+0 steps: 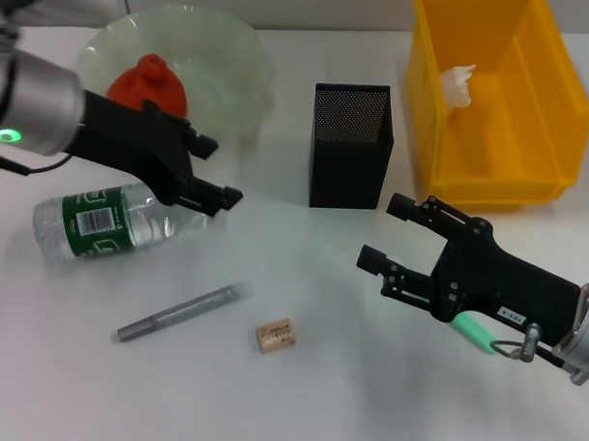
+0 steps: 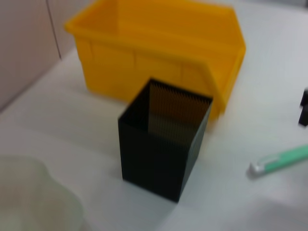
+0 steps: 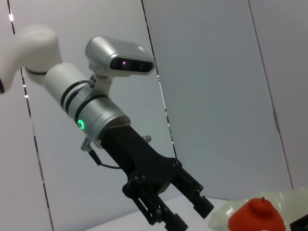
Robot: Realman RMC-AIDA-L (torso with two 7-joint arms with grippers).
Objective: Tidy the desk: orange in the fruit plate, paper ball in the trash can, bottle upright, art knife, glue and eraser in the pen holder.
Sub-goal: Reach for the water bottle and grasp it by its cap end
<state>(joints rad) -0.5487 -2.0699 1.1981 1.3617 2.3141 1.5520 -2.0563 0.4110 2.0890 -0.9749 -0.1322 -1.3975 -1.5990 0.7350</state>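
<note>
White desk [image 1: 298, 395]; pale panelled wall [image 3: 216, 96] behind.

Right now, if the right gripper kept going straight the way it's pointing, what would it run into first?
The right gripper, jaws open, points toward the robot's left. Straight on, probably the left gripper above the lying bottle; the pen holder sits just off that line. Depth is unclear.

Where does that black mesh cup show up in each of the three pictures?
Head view: the pen holder stands upright at top centre, between the fruit plate and the trash can.
Left wrist view: centre of picture, before the yellow bin.
Right wrist view: not in it.
Shared landmark: the trash can.
</note>
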